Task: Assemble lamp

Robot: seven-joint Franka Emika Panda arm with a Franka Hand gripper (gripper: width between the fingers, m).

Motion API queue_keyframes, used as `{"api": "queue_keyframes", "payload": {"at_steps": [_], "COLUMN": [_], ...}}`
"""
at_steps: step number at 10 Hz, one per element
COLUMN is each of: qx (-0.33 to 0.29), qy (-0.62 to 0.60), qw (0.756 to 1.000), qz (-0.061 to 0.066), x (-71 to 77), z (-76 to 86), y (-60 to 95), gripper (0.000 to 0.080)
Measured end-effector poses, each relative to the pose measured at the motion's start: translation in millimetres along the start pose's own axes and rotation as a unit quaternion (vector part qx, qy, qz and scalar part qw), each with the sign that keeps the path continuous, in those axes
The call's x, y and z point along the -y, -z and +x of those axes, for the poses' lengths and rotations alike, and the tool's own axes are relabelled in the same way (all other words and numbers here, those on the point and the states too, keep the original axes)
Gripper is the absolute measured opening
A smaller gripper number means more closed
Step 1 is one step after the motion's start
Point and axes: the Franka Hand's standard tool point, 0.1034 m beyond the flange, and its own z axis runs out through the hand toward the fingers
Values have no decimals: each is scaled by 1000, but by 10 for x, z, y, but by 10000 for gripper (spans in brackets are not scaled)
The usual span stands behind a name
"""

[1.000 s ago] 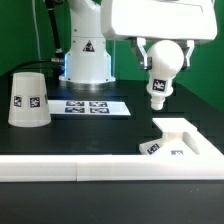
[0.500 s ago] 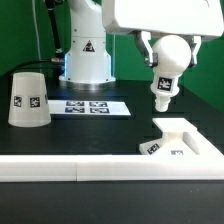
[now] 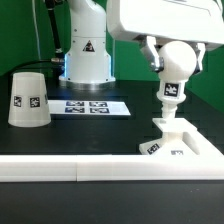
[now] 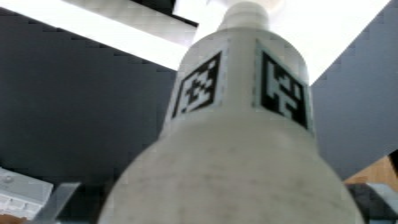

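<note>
My gripper (image 3: 174,62) is shut on the white ball-shaped bulb (image 3: 174,75) and holds it neck down, nearly upright. The neck's tip is right above the flat square base (image 3: 180,140) at the exterior view's right, at or just over its raised middle; I cannot tell if they touch. In the wrist view the bulb's tagged neck (image 4: 240,110) fills the picture and points down at the base (image 4: 178,40). The cup-like shade (image 3: 28,98) stands mouth down on the table at the exterior view's left.
The marker board (image 3: 90,106) lies flat between the shade and the base. A long white border rail (image 3: 70,170) runs along the table's front edge. The robot's white pedestal (image 3: 88,55) stands behind the marker board.
The gripper has moved to the exterior view's right with the bulb, turning it from tilted to nearly upright, bringing its neck over the base.
</note>
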Motion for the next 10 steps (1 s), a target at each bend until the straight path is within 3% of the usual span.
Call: {"api": "queue_keyframes", "payload": {"at_steps": [5, 10], "qx": [0, -3], "qy": [2, 5], "qw": [1000, 1000], "qz": [1, 1], "x": [30, 101], "z": [-11, -125], "y": [-74, -177], "gripper": [577, 577]}}
